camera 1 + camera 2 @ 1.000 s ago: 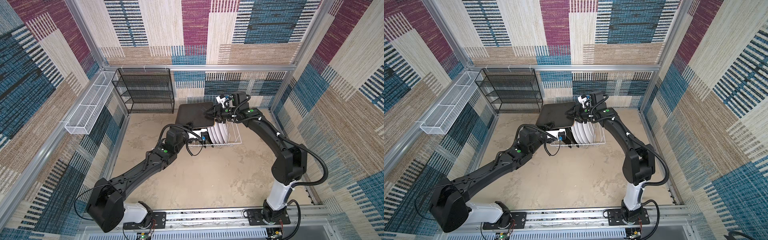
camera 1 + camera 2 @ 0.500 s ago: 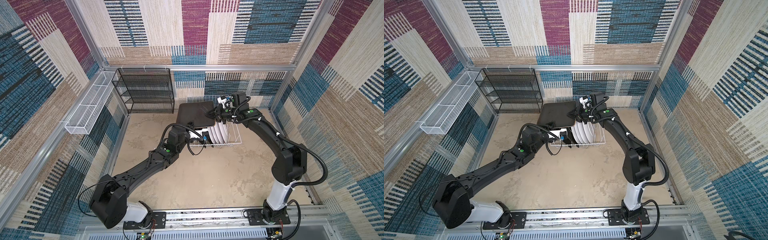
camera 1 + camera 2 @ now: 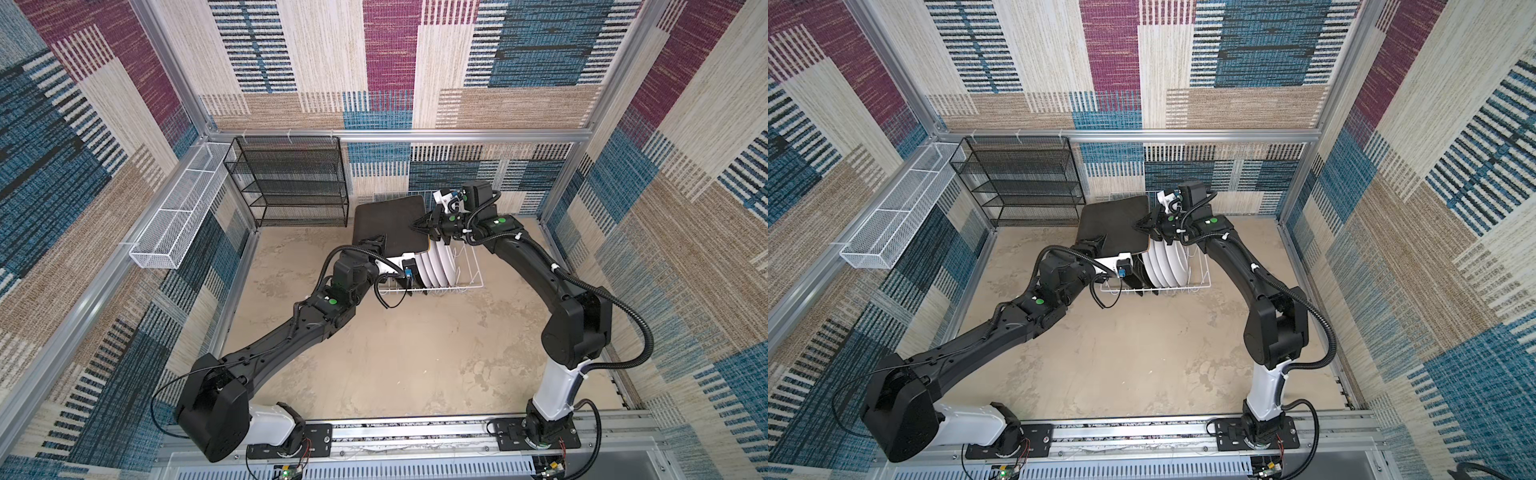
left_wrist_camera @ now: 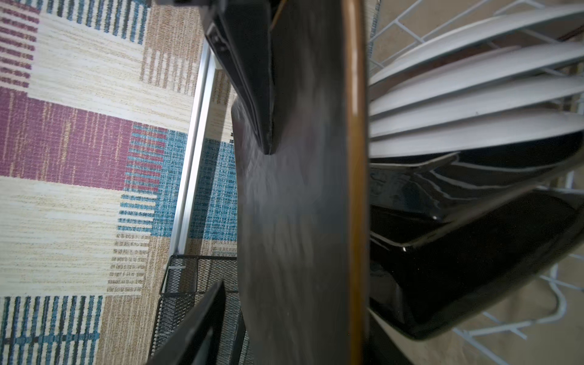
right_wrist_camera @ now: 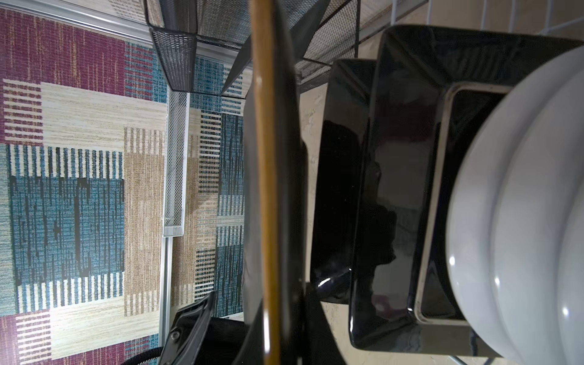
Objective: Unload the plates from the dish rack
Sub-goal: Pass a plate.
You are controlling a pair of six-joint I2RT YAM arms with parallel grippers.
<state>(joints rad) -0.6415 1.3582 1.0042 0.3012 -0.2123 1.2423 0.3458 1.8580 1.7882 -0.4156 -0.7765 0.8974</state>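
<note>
We are seeing the right gripper (image 3: 420,225) clamping the right edge of the lifted square plate (image 3: 388,220), its fingers drawn together on the rim. The plate is hanging in the air, tilted, with its black back turned upward and its orange-brown rim showing edge-on in both wrist views. The left gripper (image 3: 374,242) is sitting at the plate's near left corner, fingers over the black back. Those jaws are apart, not gripping. Just below and to the right of the plate, the dish rack (image 3: 467,270) is standing on the tan table (image 3: 395,353) near the back wall. The plate is hovering over its left end. In the rack, a row of white-backed round plates (image 3: 436,266) is standing on edge. Beside them, toward the left end, at least two racked square plates (image 5: 395,189) are leaning with their glossy black backs showing. Farther out, the black mesh shelf unit (image 3: 291,187) is standing against the back wall to the left, well apart from the rack, and the long white mesh basket (image 3: 174,224) is hanging along the left wall.
</note>
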